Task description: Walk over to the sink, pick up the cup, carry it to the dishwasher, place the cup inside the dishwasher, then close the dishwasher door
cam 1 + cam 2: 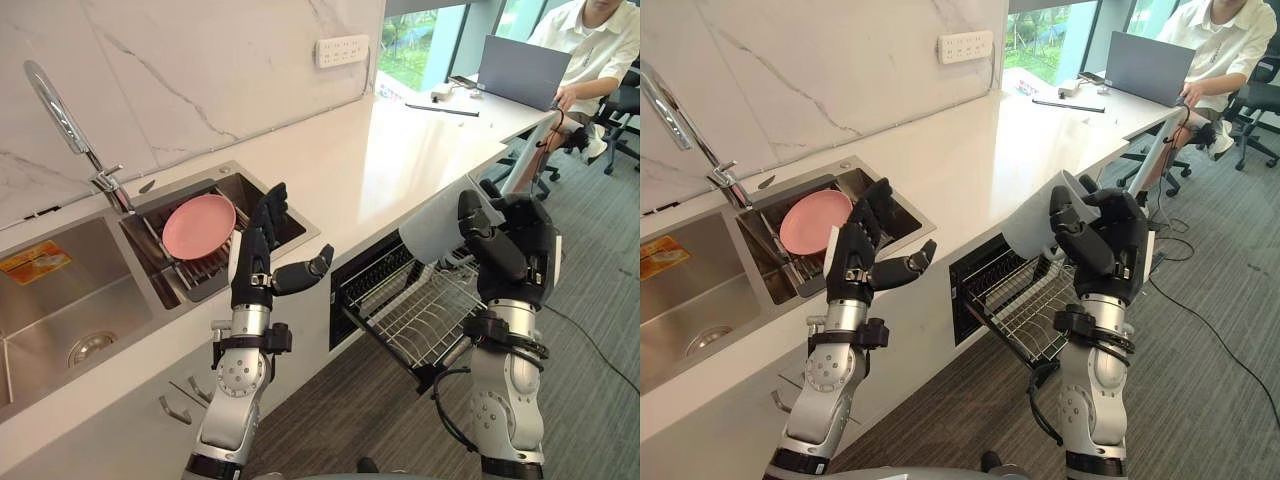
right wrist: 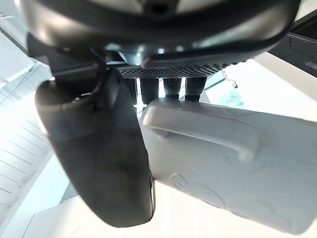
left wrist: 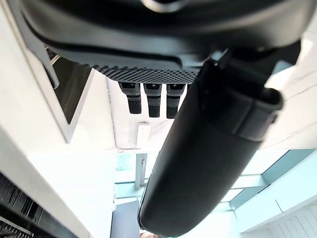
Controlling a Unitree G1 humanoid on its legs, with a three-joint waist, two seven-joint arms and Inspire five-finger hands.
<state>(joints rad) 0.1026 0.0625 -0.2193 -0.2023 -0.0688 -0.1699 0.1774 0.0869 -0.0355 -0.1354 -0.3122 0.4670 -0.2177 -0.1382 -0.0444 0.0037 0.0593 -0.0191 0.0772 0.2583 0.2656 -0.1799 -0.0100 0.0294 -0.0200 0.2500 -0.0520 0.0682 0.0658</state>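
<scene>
Cup (image 1: pixel 432 232): held tilted at the counter (image 1: pixel 340 160) edge, above the rack (image 1: pixel 425 318).
Right hand (image 1: pixel 518 252): fingers and thumb curled round the cup.
Left hand (image 1: pixel 258 262): fingers straight, nothing held, raised beside the sink (image 1: pixel 70 270).

Office kitchenette. Kitchen side: white tabletop (image 1: pixel 380 150) with inset steel sink (image 1: pixel 60 300), tall faucet (image 1: pixel 62 125), pink plate (image 1: pixel 198 225) on drain rack (image 1: pixel 205 270), dishwasher rack (image 1: pixel 420 315) sticking out below, marble-look wall (image 1: pixel 200 80) with socket strip (image 1: pixel 342 50). Office side: person (image 1: pixel 590 40) at laptop (image 1: pixel 522 72) on same tabletop, swivel chair (image 1: pixel 625 105), grey carpet (image 1: pixel 600 300), big windows (image 1: pixel 415 45).
</scene>
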